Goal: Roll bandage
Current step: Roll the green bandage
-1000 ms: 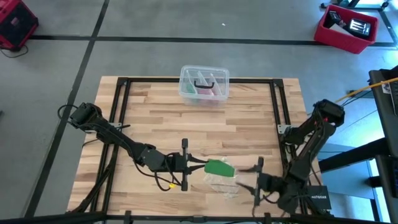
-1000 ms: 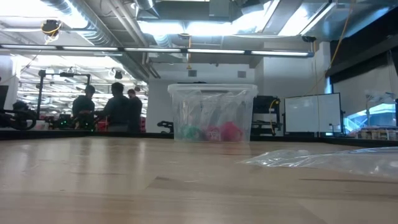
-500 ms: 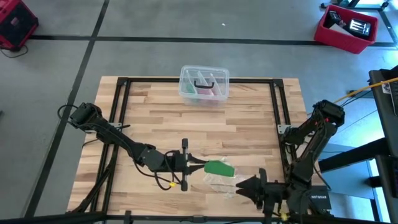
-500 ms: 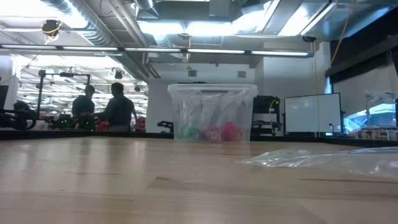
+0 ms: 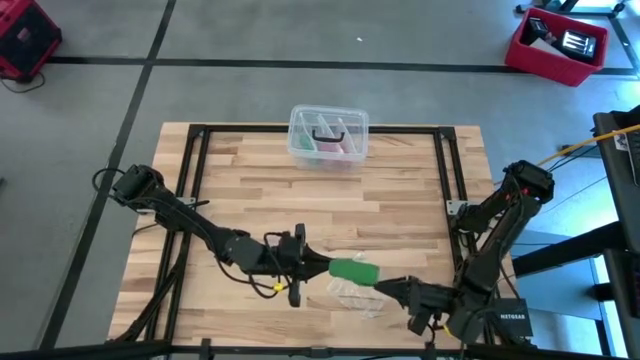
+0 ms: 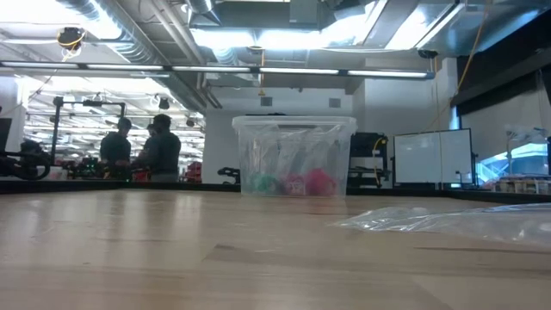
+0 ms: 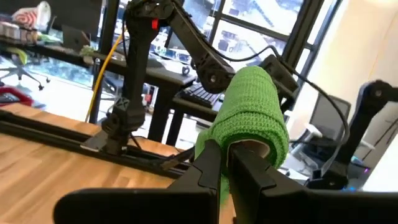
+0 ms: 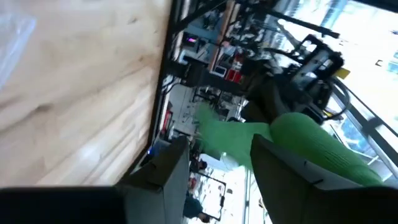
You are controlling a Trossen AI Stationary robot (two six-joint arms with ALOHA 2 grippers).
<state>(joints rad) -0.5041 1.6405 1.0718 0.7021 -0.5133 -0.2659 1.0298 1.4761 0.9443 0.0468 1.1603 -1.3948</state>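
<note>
From above, the bandage (image 5: 352, 270) sits near the front edge of the wooden table (image 5: 400, 190), a green roll held at its left end by the left gripper (image 5: 312, 266), whose fingers are pinched tight on it. A clear wrapper (image 5: 355, 295) lies just in front of it. The right gripper (image 5: 388, 289) now points at the roll's right end, close beside it; a second ago it lay farther back and turned crosswise, so it has swung round and closed in while the roll has stayed put. A clear plastic box (image 5: 328, 135) stands at the far edge.

The low view shows only the box (image 6: 294, 155), the wrapper (image 6: 448, 221) and people (image 6: 142, 151) in the room beyond; no arm appears.

The left wrist view shows the roll (image 7: 249, 118) clamped between the two dark fingers (image 7: 208, 168).

The right wrist view shows the green strip (image 8: 273, 140) running between its own fingers (image 8: 161, 171), which stand apart; they have narrowed somewhat, but I cannot tell whether they touch it. This probably means the right gripper is taking the loose end so winding can go on.
</note>
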